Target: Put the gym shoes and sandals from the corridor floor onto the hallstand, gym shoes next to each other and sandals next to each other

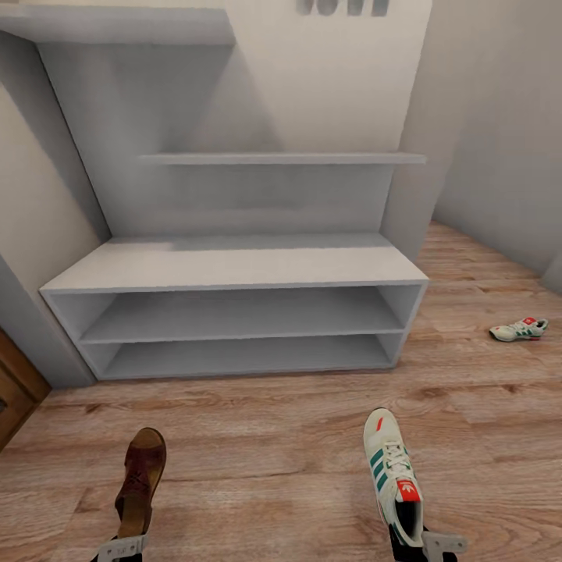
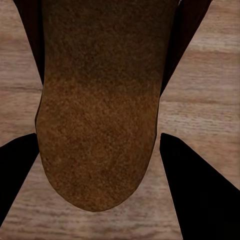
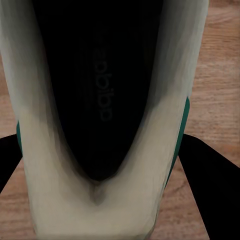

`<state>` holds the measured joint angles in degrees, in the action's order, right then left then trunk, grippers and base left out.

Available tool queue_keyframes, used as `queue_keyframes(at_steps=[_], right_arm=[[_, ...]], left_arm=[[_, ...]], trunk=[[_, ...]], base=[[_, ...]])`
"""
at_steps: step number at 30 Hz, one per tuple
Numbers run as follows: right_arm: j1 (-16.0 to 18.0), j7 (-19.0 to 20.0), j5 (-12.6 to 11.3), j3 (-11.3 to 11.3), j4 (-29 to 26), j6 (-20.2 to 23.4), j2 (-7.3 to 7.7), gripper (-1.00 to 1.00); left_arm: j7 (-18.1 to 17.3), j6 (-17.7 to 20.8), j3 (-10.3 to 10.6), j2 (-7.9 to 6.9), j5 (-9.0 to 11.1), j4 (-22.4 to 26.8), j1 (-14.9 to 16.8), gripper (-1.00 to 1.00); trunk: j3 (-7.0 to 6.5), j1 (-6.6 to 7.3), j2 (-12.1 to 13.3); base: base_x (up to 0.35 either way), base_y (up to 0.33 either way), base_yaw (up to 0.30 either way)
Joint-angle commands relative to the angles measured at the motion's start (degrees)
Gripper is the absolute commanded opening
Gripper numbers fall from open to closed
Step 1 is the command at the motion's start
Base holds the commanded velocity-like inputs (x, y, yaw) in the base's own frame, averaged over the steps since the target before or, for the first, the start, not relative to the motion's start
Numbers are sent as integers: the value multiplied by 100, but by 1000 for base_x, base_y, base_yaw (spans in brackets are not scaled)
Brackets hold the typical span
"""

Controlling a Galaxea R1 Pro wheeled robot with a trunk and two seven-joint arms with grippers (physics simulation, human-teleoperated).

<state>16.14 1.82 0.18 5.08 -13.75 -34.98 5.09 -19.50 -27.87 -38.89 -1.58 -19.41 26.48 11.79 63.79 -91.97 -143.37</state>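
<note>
We find the left gripper [image 1: 123, 546] pinching the heel end of a brown sandal [image 1: 140, 478], toe pointing toward the hallstand [image 1: 234, 269]; in the left wrist view its dark fingers [image 2: 195, 195] flank the sandal's sole [image 2: 97, 125] on both sides over the corridor floor [image 1: 257, 453]. The right gripper [image 1: 425, 542] is likewise clamped on the heel of a gym shoe [image 1: 393, 468], the shoe's open collar and insole facing the right wrist camera [image 3: 102, 100]. A second gym shoe [image 1: 519, 329] lies on the floor well apart, off the rack's right end. The rack's top and both shelf tiers carry nothing. In our judgement both items are light; the sandal is thin and likely to flex or droop from a heel hold, while the sneaker's padded collar is soft but its heel counter gives firmer purchase. Held at one end, each may pivot, so a level set-down onto the front edge of the top looks safest.
</note>
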Motion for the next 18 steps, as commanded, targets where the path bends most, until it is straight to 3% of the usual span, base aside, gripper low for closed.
queue_keyframes(at_steps=[1,14,18], right_arm=[[3,28,2,25,5,-17,-1,-100],[3,14,-9,39,-20,-26,32,-100],[3,0,-14,64,-14,-31,211,-100]], left_arm=[[-45,-19,-49,4,-37,-2,7,-100],[10,49,-62,-1,-47,-2,25,-100],[29,96,-59,9,-69,1,91,-100]], trunk=[[4,1,-2],[4,1,-2],[4,1,-2]], base=[[0,0,-3],[0,0,0],[0,0,0]])
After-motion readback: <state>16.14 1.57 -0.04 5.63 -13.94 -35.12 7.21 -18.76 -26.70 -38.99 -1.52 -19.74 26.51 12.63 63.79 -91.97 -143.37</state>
